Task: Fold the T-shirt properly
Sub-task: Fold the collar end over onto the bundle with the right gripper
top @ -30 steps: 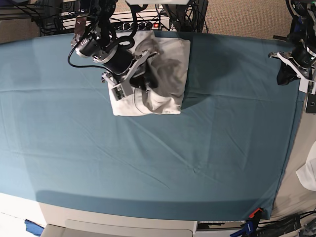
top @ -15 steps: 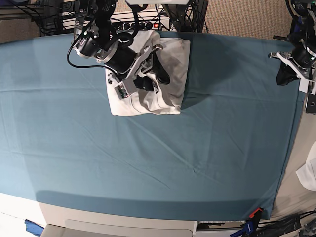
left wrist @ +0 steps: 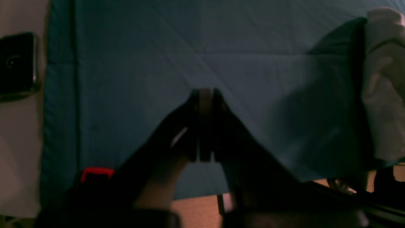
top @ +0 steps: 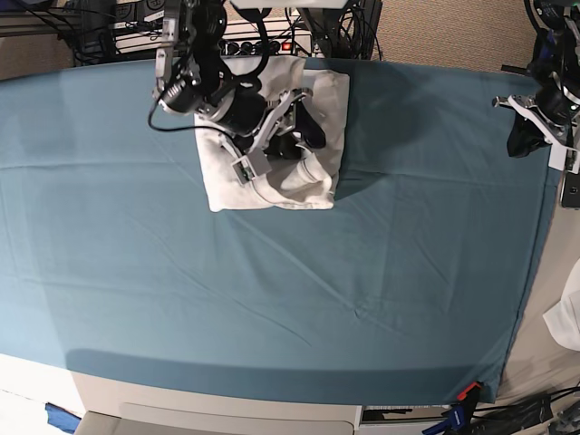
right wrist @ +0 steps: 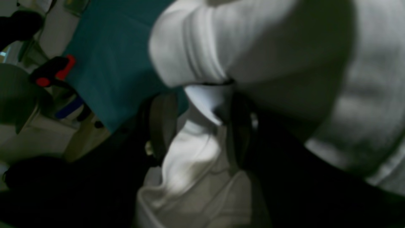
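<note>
Left wrist view: my left claw point(left wrist: 205, 126) is clenched on nothing, hanging over bare teal cloth point(left wrist: 158, 63). The T-shirt point(left wrist: 383, 88) shows only as a pale bundle at 3 o'clock. One dark phone-like object point(left wrist: 15, 66) at 9 o'clock, off the cloth.

Right wrist view: blurred. My right claw point(right wrist: 199, 126) stands spread, fingers point(right wrist: 161, 126) apart, with white folds point(right wrist: 269, 57) between and around them. I cannot tell if any layer is pinched.

Base view: one T-shirt point(top: 317, 177), a folded rectangle at 12 o'clock on the desk point(top: 272, 299), right claw point(top: 290, 127) over it; left claw point(top: 535, 127) parked at 3 o'clock. I judge it light, limp, prone to slipping layer over layer; best taken at a stitched hem or corner. One white scrap point(top: 569, 317) off the desk edge.
</note>
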{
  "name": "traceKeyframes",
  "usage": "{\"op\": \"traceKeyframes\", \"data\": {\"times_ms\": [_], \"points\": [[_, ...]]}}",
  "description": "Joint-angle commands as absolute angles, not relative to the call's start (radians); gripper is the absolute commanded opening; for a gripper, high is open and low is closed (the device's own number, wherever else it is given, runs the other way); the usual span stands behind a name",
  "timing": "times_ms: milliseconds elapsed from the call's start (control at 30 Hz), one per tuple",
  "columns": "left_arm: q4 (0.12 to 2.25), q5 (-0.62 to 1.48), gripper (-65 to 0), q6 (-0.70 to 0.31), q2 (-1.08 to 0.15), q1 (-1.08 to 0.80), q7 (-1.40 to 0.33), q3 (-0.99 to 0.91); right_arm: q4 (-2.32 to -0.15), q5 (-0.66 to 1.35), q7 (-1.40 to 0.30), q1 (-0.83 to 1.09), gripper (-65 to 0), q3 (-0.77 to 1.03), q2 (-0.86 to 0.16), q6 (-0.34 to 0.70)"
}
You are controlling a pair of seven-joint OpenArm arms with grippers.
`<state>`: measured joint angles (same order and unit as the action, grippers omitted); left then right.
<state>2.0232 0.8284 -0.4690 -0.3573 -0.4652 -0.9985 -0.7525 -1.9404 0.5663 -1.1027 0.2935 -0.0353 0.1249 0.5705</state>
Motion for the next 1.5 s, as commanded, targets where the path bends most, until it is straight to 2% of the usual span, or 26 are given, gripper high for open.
{"op": "traceKeyframes", "data": {"times_ms": [0, 400, 500, 800, 1067, 1233, 1400, 1467], "points": [[2.039, 0.846, -65.0, -0.473, -0.372, -0.465, -0.979, -0.76, -1.945, 0.586, -1.087, 0.279, -36.9, -0.04, 0.13, 0.575], [2.041, 0.863, -65.0, -0.473, -0.373, -0.459, -0.978, -0.761, -1.972, 0.712, -1.141, 0.247, -36.9, -0.04, 0.131, 0.577], [2.041, 0.869, -65.0, -0.474, -0.374, -0.459, -0.979, -0.761, -1.998, 0.727, -1.17, 0.255, -36.9, -0.04, 0.13, 0.604], [2.041, 0.881, -65.0, -0.499, -0.375, -0.449, -0.981, -0.761, -2.133, 0.673, -1.192, 0.288, -36.9, -0.04, 0.13, 0.639], [2.041, 1.002, -65.0, -0.591, -0.374, -0.447, -1.019, -0.761, -2.298, 0.568, -1.127, 0.362, -36.9, -0.035, 0.119, 0.658], [2.043, 1.152, -65.0, -0.683, -0.375, -0.442, -1.052, -0.761, -2.335, 0.525, -1.103, 0.371, -36.9, -0.02, 0.111, 0.658], [2.043, 1.473, -65.0, -0.698, -0.37, -0.431, -1.209, -0.755, -2.335, 0.478, -1.061, 0.352, -36.9, 0.102, 0.085, 0.654], [2.046, 1.484, -65.0, -0.698, -0.371, -0.408, -1.245, -0.74, -2.335, 0.489, -1.054, 0.331, -37.0, 0.186, 0.085, 0.646]]}}
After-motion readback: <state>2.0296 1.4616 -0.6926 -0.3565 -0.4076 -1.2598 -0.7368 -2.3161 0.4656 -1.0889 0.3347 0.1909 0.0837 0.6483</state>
